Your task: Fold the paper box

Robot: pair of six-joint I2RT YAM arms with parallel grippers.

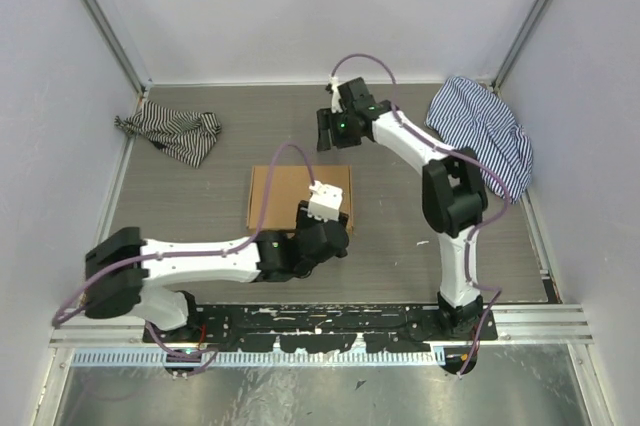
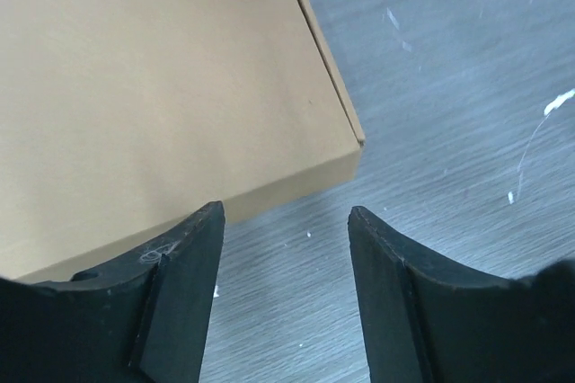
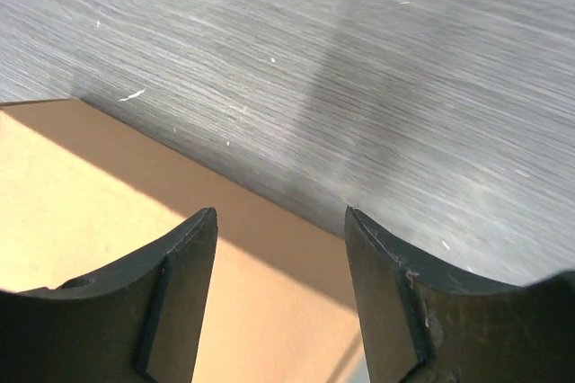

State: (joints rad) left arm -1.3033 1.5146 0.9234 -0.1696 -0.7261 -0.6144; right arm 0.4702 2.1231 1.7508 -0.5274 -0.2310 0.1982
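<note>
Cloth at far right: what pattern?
The cloth has thin blue-and-white stripes; top external view shows it best.

Plain white walls (image 1: 300,6) close in a grey, wood-grained table (image 1: 390,246) flecked with white scuffs. Just ahead of the right gripper (image 3: 280,212) a soft shadow (image 3: 332,86) crosses it. Aluminium posts (image 1: 104,16) stand in the far corners. The light seems even.

Grey table (image 1: 395,261), paper box (image 1: 290,198) at middle, small striped cloth (image 1: 175,132) left, large striped cloth (image 1: 485,136) right
</note>
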